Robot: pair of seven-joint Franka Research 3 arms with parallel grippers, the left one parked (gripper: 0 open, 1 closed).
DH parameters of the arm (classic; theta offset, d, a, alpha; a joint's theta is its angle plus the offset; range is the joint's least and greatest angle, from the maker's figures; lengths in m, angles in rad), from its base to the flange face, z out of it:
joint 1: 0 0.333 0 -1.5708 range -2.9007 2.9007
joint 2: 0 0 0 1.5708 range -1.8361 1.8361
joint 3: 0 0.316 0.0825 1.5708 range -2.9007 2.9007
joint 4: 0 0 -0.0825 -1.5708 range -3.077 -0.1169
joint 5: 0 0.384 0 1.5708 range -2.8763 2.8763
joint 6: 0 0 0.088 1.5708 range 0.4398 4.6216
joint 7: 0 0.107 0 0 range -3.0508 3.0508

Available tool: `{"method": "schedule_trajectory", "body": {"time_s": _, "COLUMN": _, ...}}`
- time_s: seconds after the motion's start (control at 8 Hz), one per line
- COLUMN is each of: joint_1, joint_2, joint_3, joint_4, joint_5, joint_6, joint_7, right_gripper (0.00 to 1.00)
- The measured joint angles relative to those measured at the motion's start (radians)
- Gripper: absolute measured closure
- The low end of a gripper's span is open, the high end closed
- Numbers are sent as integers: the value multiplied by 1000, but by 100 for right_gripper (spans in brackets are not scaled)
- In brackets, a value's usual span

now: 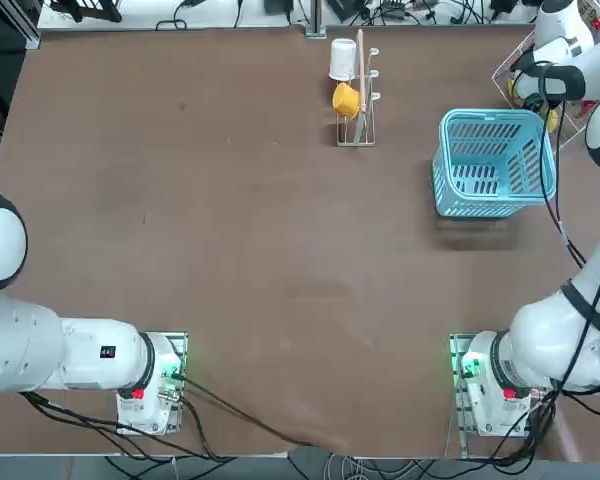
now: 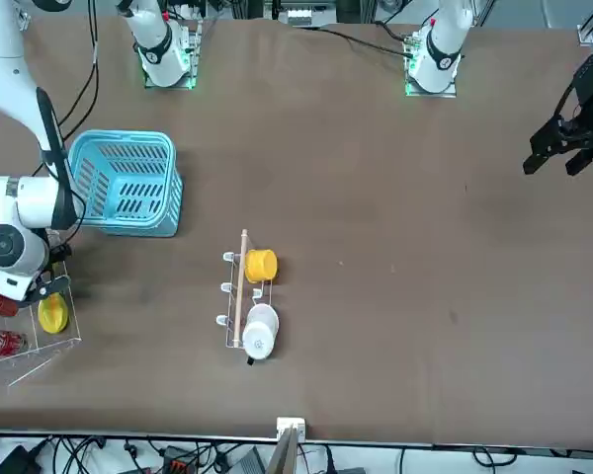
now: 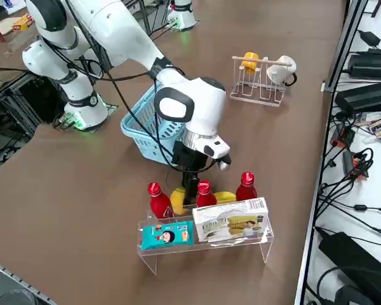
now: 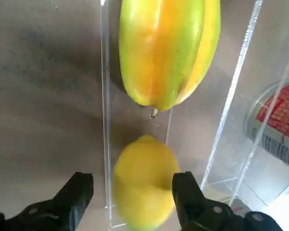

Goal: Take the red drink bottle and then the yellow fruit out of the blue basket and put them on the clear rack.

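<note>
R pincer (image 4: 132,180) wide open, nothing gripped; lemon (image 4: 143,168) on clear rack (image 4: 106,120), worktop's (image 1: 230,220) 2 o'clock. We should rise straight, w/o nudging it.

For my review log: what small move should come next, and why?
Probably lift the right claw straight up off the rack: its fingers stand open around the lemon, which lies on the rack, and the basket looks empty.
</note>
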Motion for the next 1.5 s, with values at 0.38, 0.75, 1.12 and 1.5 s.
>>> {"method": "schedule_trajectory", "body": {"time_s": 0.38, "joint_1": 3, "joint_2": -3, "joint_3": 6, "joint_4": 10, "joint_5": 0, "joint_6": -3, "joint_7": 0, "right_gripper": 0}}
{"method": "schedule_trajectory", "body": {"time_s": 0.75, "joint_1": 26, "joint_2": -41, "joint_3": 26, "joint_4": 92, "joint_5": 57, "joint_6": -158, "joint_7": 0, "right_gripper": 0}}
{"method": "schedule_trajectory", "body": {"time_s": 1.12, "joint_1": 86, "joint_2": -123, "joint_3": 30, "joint_4": 192, "joint_5": 228, "joint_6": -322, "joint_7": 1, "right_gripper": 0}}
{"method": "schedule_trajectory", "body": {"time_s": 1.5, "joint_1": 76, "joint_2": -242, "joint_3": 27, "joint_4": 208, "joint_5": 412, "joint_6": -405, "joint_7": 29, "right_gripper": 0}}
